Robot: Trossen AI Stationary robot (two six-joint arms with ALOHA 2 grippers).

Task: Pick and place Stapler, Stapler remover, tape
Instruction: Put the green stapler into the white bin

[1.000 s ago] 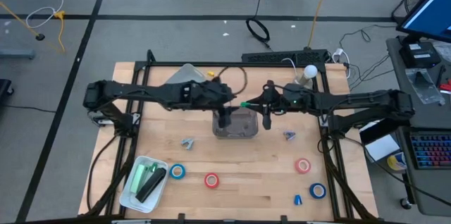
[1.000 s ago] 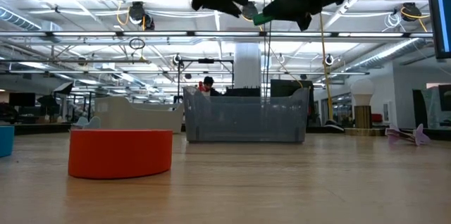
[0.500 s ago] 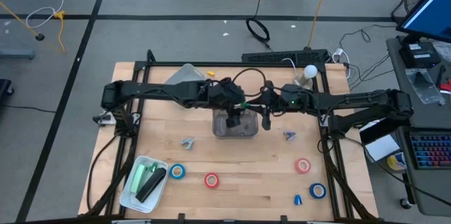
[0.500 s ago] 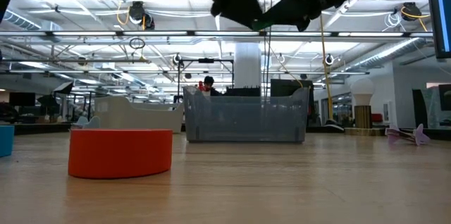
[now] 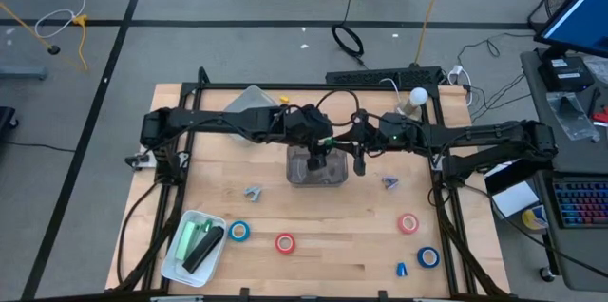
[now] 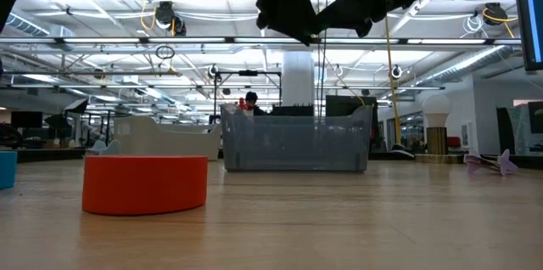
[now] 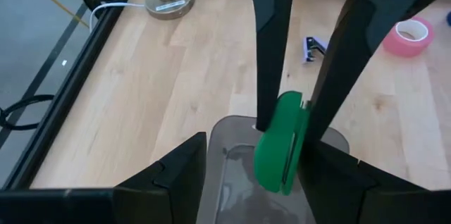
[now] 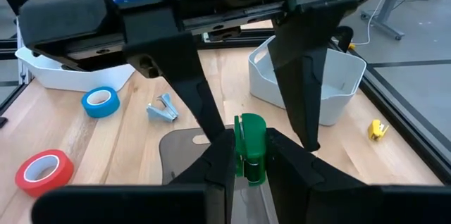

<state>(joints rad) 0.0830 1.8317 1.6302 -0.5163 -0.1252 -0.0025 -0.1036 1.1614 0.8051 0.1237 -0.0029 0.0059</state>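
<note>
1. Green stapler (image 8: 249, 148) clamped in right gripper (image 8: 248, 155), held above grey bin (image 5: 328, 175) at table centre.
2. Left gripper (image 7: 239, 171) fingers spread, nothing held, over same bin on either side of the stapler.
3. Tape: blue roll (image 5: 238, 231) and red roll (image 5: 285, 242) near left; pink-red roll (image 5: 408, 223) and blue roll (image 5: 428, 257) near right.
4. Staple removers: one (image 5: 253, 192) left of bin, one (image 5: 390, 183) right of it.
5. White tray (image 5: 176, 259) near-left corner, holds green and black items.
</note>
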